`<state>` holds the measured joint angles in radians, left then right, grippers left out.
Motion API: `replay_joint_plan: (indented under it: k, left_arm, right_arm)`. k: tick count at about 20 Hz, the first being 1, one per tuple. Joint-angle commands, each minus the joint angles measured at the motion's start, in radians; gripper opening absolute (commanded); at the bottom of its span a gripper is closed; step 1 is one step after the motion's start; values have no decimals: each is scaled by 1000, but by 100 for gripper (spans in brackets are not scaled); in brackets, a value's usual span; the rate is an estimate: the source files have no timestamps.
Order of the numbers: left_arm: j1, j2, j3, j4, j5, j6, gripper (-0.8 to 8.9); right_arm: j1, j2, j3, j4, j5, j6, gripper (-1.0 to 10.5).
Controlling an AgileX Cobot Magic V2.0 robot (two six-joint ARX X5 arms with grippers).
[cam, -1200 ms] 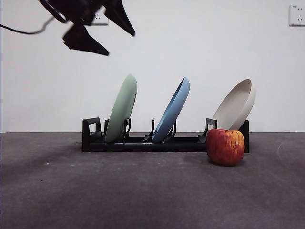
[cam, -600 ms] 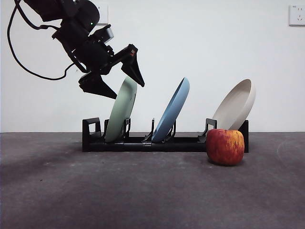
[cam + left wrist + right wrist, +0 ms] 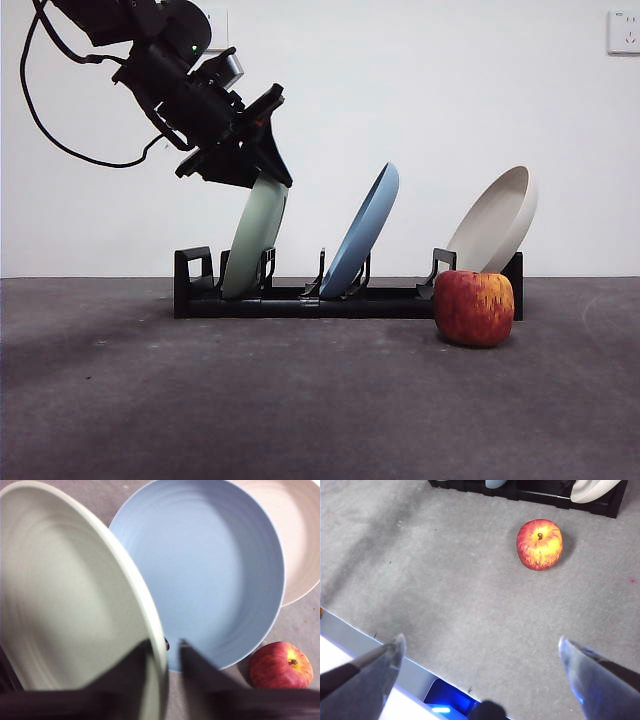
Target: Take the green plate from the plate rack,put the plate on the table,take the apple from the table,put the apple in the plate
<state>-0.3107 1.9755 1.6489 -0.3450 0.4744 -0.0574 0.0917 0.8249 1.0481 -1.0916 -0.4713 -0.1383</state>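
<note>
Now left fingers astride green plate rim

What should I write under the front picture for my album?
Left gripper closing around the green plate's top rim in the rack; apple waits.

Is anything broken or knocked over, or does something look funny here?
Nothing stands out. The green plate, blue plate and beige plate all lean the same way in the plate rack. The apple sits whole on the table. The left hand straddles the green plate's rim.
</note>
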Motion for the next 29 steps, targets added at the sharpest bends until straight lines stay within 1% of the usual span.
replay_joint_plan:
  k: [1,4,9,18,20,22,23,26,28,29]
  left_arm:
    - [-3,11,1,0,18,-3,-9]
    - [-2,11,1,1,52,-3,-9]
    - [-1,-10,2,-1,52,-4,-8]
    - [3,-139,8,-16,50,-3,-8]
    - [3,-180,8,-51,50,1,-8]
    - [1,-223,8,-105,45,23,-8]
    - [-9,-253,8,-152,16,54,-8]
    - [-61,-347,8,-307,-120,193,-8]
    - [-124,-410,8,-394,-212,256,-7]
    - [-162,-436,8,-425,-275,290,-7]
  right_arm:
    - [2,0,3,6,0,6,657]
    - [2,0,3,6,0,6,658]
    - [2,1,3,6,0,6,657]
    - [2,6,3,7,0,6,658]
    - [2,6,3,7,0,6,658]
    - [2,6,3,7,0,6,658]
    - [2,6,3,8,0,7,658]
    - [2,6,3,8,0,10,658]
    - [2,6,3,8,0,10,658]
    - [2,6,3,8,0,10,658]
